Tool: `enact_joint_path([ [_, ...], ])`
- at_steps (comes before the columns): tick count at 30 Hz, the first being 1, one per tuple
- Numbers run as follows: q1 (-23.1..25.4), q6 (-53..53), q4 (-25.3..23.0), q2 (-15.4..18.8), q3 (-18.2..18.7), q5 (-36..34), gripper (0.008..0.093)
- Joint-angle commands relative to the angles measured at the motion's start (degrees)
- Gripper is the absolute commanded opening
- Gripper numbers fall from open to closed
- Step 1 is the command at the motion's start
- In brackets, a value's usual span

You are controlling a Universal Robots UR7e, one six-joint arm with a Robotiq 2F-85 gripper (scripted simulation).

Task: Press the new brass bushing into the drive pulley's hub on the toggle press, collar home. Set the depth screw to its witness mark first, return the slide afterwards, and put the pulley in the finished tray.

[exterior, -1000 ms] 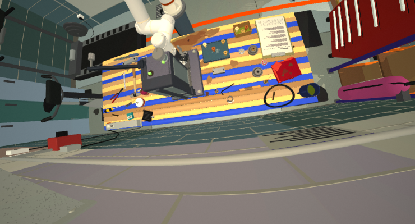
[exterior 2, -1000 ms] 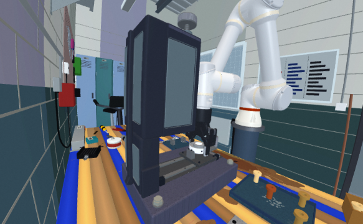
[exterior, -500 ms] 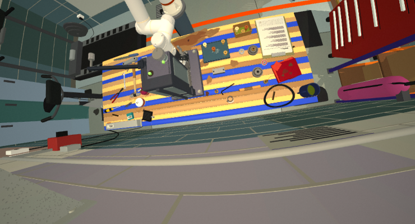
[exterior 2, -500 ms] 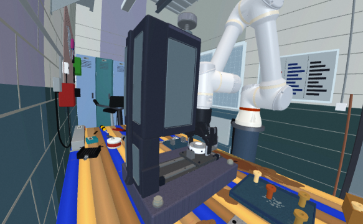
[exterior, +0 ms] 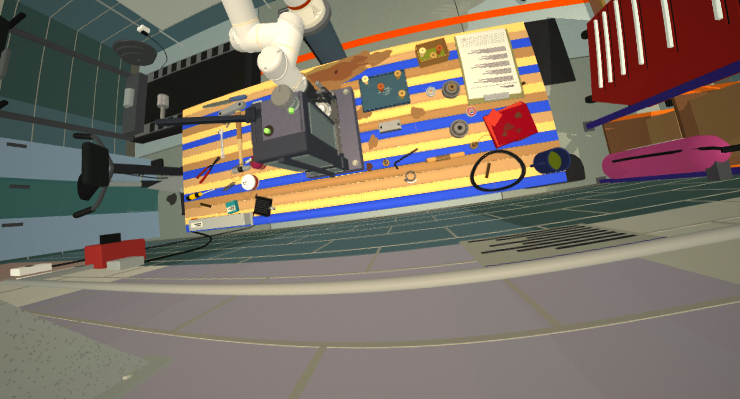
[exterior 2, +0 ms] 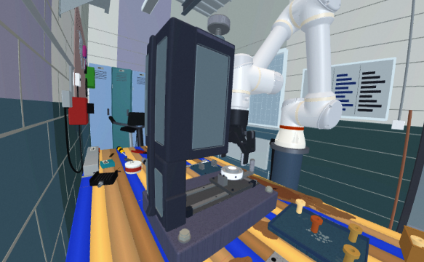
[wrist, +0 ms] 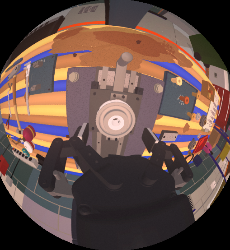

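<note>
The pale drive pulley [wrist: 115, 120] sits flat on the slide plate [wrist: 111, 109] of the toggle press [exterior 2: 191, 120], at the plate's outer end near the slide's handle post [wrist: 123, 67]. My gripper [wrist: 116, 137] hangs just above the pulley, open and empty. From the second side camera the pulley [exterior 2: 232, 172] lies below the fingers [exterior 2: 246, 147]. The depth screw's knurled knob [exterior 2: 218, 24] stands on top of the press. Bushings stand on pegs on a dark green tray [exterior 2: 319, 229] to the right of the press base.
Behind the press runs a wall with a notice board, and the arm's pedestal [exterior 2: 288, 160] stands there. A red tray [exterior: 509, 122], spare pulleys [exterior: 458, 128], a clipboard [exterior: 489, 63] and a belt loop [exterior: 498, 170] lie along the bench; hand tools lie on the far side.
</note>
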Motion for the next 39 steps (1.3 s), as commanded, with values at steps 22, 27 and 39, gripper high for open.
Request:
enact_joint_path([
  [22,0.0,0.0,0.0,0.2,0.1,0.0,0.0874],
  [27,0.0,0.0,0.0,0.2,0.1,0.0,0.0774],
  [39,0.0,0.0,0.0,0.2,0.1,0.0,0.0560],
])
